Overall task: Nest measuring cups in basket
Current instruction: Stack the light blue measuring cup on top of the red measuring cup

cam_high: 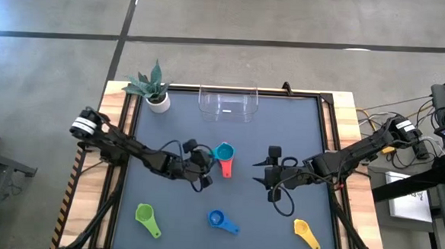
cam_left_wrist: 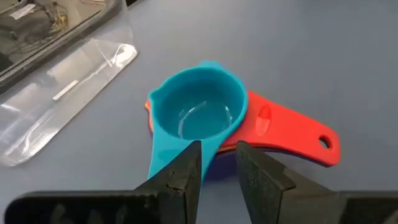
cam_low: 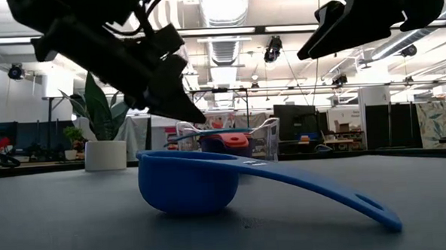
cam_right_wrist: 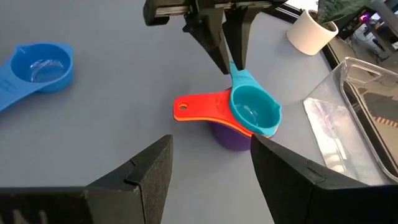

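Left tool [cam_right_wrist: 227, 59] at teal cup [cam_left_wrist: 198, 109], fingers [cam_left_wrist: 184, 177] narrowed around its handle, which runs straight back from bowl into jaw gap; whether they pinch yet, cannot tell. Teal cup sits nested atop red cup [cam_left_wrist: 292, 134], with purple cup [cam_right_wrist: 231, 135] under both, stack mid-worktop. Red handle points crosswise to teal handle. Basket [cam_high: 227, 102] lies beyond teal cup, away from left tool, still without cups. Right tool [cam_high: 269, 173] hangs half open, holding nothing, just across stack from left tool. Left arm nearer.
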Robot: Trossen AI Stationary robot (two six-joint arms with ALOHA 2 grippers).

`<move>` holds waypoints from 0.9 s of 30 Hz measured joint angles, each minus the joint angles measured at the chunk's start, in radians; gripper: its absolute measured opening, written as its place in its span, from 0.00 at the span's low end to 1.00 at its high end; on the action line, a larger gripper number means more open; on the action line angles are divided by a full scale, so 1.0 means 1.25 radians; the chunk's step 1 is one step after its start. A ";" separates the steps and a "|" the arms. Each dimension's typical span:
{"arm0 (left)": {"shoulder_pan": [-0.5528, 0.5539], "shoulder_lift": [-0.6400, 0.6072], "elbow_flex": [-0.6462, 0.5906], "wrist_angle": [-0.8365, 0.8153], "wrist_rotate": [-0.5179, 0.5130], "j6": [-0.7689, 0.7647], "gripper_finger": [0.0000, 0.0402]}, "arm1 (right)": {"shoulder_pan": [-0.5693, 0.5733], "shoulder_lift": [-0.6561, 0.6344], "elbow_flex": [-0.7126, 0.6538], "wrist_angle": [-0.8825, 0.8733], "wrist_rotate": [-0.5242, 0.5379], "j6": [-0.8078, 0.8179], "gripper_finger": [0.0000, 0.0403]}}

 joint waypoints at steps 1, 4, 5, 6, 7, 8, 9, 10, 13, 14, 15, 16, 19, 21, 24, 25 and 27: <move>0.000 0.002 0.007 0.000 0.000 0.005 0.21 | 0.000 0.000 0.000 0.000 0.000 0.001 0.50; -0.001 -0.004 0.022 -0.007 -0.001 0.028 0.21 | 0.000 0.000 0.000 0.001 0.000 0.005 0.50; -0.001 -0.009 0.025 -0.015 -0.003 0.035 0.21 | 0.000 0.000 -0.001 0.003 0.000 0.012 0.50; -0.001 -0.015 0.026 -0.021 -0.006 0.039 0.21 | -0.002 0.000 -0.004 0.011 0.000 0.018 0.50; -0.001 -0.020 0.029 -0.036 -0.007 0.040 0.21 | -0.005 0.000 -0.008 0.022 0.000 0.026 0.50; -0.001 -0.027 0.029 -0.049 -0.008 0.040 0.21 | -0.010 0.000 -0.014 0.040 0.000 0.037 0.50; 0.000 -0.032 0.028 -0.067 -0.009 0.036 0.21 | -0.016 0.000 -0.021 0.053 0.000 0.046 0.50; 0.001 -0.035 0.025 -0.076 -0.012 0.031 0.21 | -0.023 0.002 -0.028 0.064 0.000 0.057 0.50; 0.002 -0.052 -0.005 -0.096 -0.029 -0.003 0.21 | -0.043 0.005 -0.057 0.092 -0.001 0.069 0.50; 0.003 -0.059 -0.019 -0.094 -0.029 -0.018 0.21 | -0.052 0.005 -0.066 0.103 -0.001 0.076 0.50; 0.003 -0.068 -0.033 -0.093 -0.031 -0.036 0.21 | -0.058 0.005 -0.076 0.117 -0.002 0.081 0.50; 0.004 -0.074 -0.047 -0.094 -0.032 -0.053 0.21 | -0.065 0.005 -0.084 0.128 -0.006 0.084 0.50; 0.008 -0.086 -0.079 -0.090 -0.034 -0.103 0.21 | -0.087 0.010 -0.107 0.169 -0.050 0.087 0.49; 0.013 -0.090 -0.091 -0.088 -0.034 -0.127 0.21 | -0.103 0.022 -0.123 0.222 -0.102 0.088 0.44; 0.017 -0.092 -0.097 -0.089 -0.041 -0.142 0.21 | -0.128 0.058 -0.135 0.281 -0.170 0.088 0.33; 0.019 -0.092 -0.097 -0.089 -0.045 -0.143 0.21 | -0.134 0.072 -0.136 0.290 -0.180 0.088 0.28; 0.024 -0.092 -0.097 -0.088 -0.052 -0.143 0.21 | -0.147 0.101 -0.137 0.314 -0.196 0.087 0.19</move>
